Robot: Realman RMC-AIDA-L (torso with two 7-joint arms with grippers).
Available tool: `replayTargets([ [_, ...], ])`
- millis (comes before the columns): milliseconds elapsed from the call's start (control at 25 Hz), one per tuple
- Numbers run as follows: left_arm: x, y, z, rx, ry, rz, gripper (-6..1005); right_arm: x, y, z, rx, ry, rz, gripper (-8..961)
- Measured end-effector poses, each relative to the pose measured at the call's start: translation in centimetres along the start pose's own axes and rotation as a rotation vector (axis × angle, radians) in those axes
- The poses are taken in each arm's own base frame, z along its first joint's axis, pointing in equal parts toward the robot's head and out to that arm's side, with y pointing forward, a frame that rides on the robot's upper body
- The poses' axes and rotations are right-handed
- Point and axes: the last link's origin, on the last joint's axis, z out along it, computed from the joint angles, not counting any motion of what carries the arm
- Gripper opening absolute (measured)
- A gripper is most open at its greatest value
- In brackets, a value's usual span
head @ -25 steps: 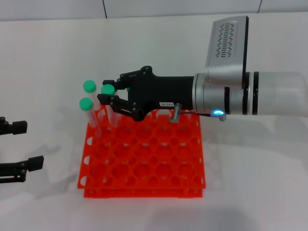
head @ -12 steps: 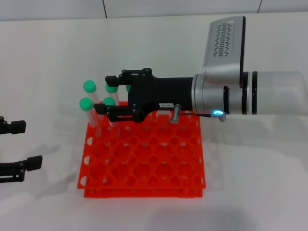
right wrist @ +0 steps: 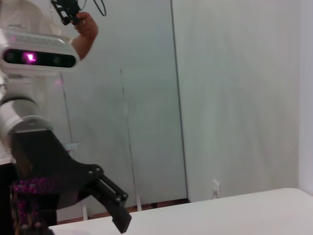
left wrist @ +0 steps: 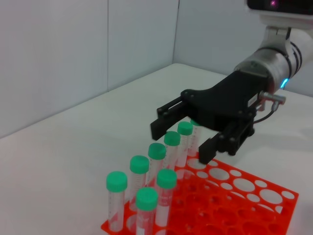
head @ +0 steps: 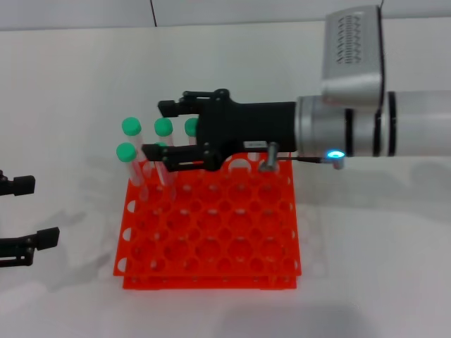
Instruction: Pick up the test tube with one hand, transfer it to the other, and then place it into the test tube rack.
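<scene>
The right hand (head: 168,130) is spreading wide and empty above the test tube (head: 163,127), now standing upright at the test tube rack's (head: 211,239) eleven o'clock corner; the left hand (head: 25,215) is idling open at nine o'clock.

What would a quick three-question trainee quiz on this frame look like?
1. Fill in: the tubes standing in the rack have ___ caps.
2. True or false: the right gripper is shut on a tube.
3. Where is the left gripper?
A. over the rack
B. off to the rack's left, apart from it
C. inside a rack hole

Key: 1. green. 2. False: it is open over the rack's far left corner, holding nothing. 3. B, open and empty.
</scene>
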Motion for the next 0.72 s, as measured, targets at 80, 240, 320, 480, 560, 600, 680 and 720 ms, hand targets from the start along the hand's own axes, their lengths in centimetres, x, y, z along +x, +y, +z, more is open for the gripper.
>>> replayTargets([
  [80,0.0,-0.1,-0.1,0.001,-0.001,0.002,893,0.0,-0.1,-0.8,-0.005,0.019,0.003,731],
  [240,0.0,-0.3,-0.2,0.015,-0.004,0.010,893,-0.2,-0.4,-2.7,0.007,0.078,-0.014,729],
  [320,0.0,-0.4,-0.3,0.019,-0.004,0.009,893,-0.1,-0.4,-3.7,0.017,0.108,-0.016,728],
  [480,0.0,-0.8,-0.1,0.017,0.008,0.006,893,-0.3,-0.6,-5.7,0.008,0.137,-0.002,726],
  [560,0.0,-0.9,0.0,0.017,0.011,0.002,893,-0.3,-0.7,-6.6,-0.005,0.150,0.007,725],
  [600,0.0,-1.0,0.0,0.017,0.012,0.001,893,-0.3,-0.7,-6.9,-0.012,0.158,0.009,725],
  [680,0.0,-1.0,0.0,0.019,0.012,0.000,893,-0.1,-0.7,-7.6,-0.022,0.176,0.010,724],
  [720,0.1,-1.1,0.0,0.020,0.013,0.001,893,0.0,-0.7,-8.0,-0.026,0.185,0.011,724],
])
